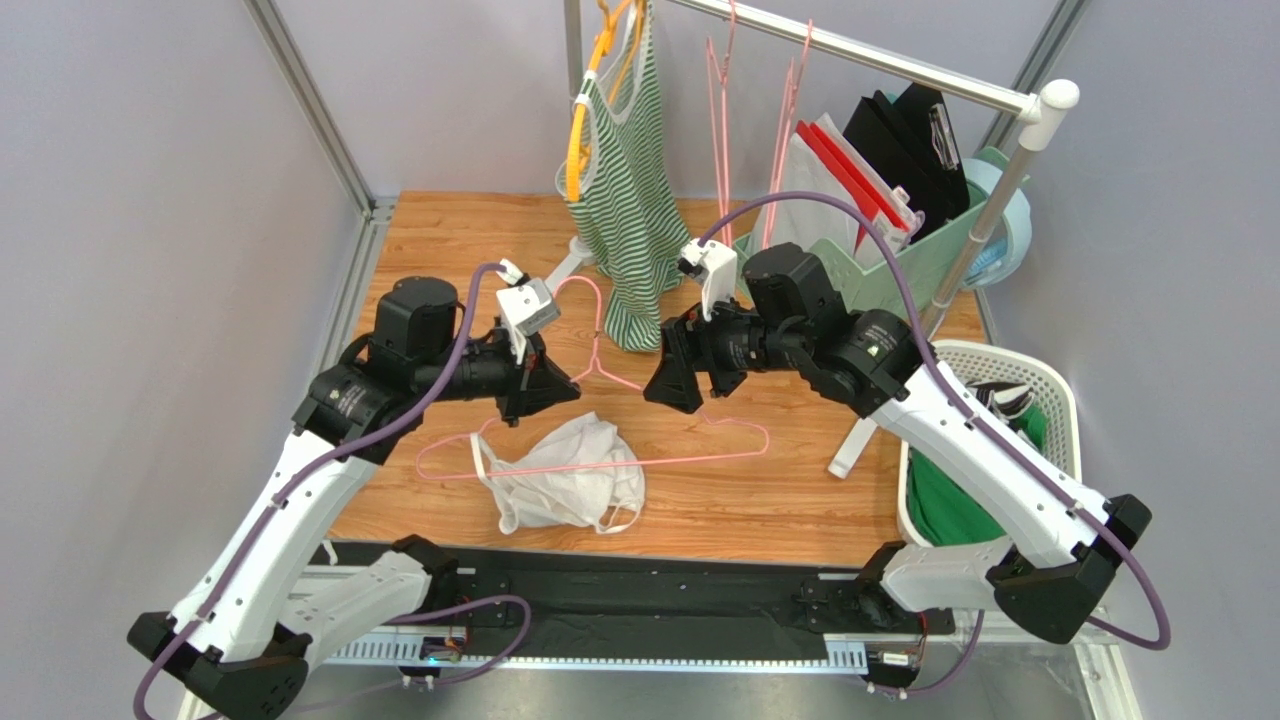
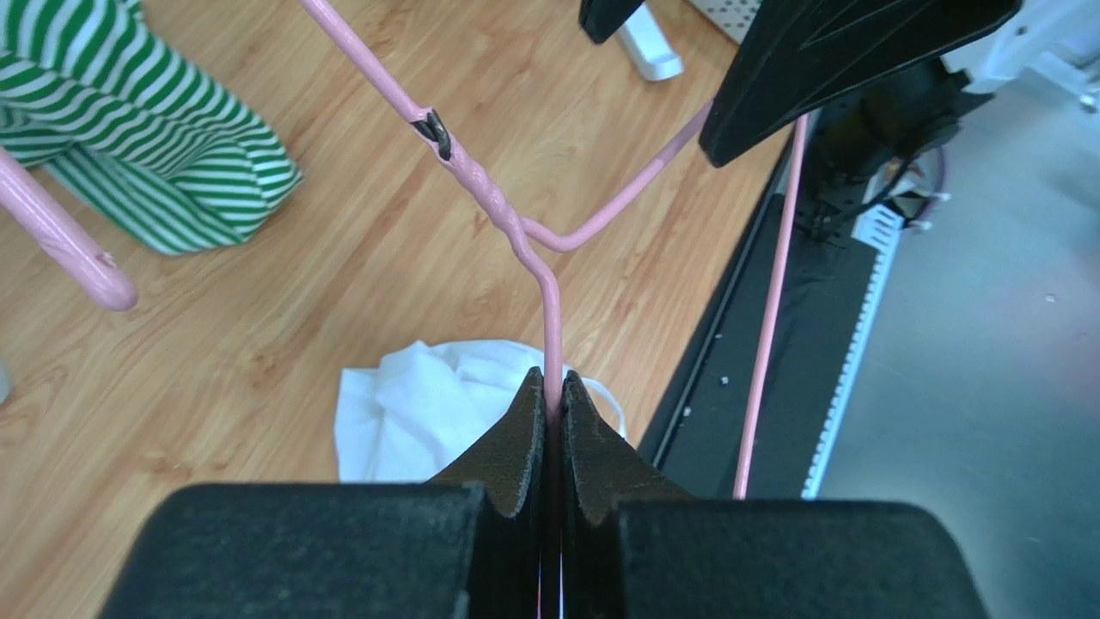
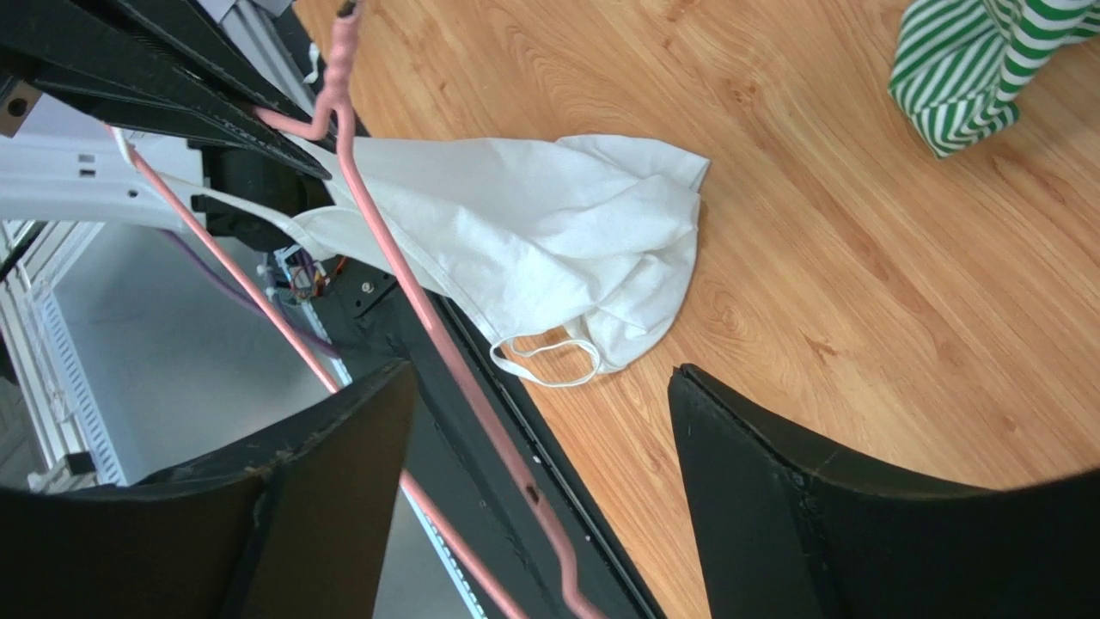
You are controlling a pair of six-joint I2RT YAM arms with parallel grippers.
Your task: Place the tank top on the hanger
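The pink wire hanger (image 1: 597, 354) hangs above the table between both arms. My left gripper (image 1: 562, 387) is shut on one of its sloping wires just below the twisted neck (image 2: 480, 188); the wire (image 2: 553, 338) runs straight into the closed fingertips. My right gripper (image 1: 663, 384) stands open, its fingers (image 3: 730, 439) spread wide, with the hanger's other wire (image 3: 433, 332) passing between them untouched. The white tank top (image 1: 570, 473) lies crumpled on the wood below, one strap loop (image 3: 549, 363) toward the near edge.
A green-and-white striped tank top (image 1: 624, 180) hangs on a yellow hanger (image 1: 583, 113) from the rail, with more pink hangers (image 1: 723, 113) beside it. At the back right stands a green bin (image 1: 917, 240). A white laundry basket (image 1: 1052, 393) sits right.
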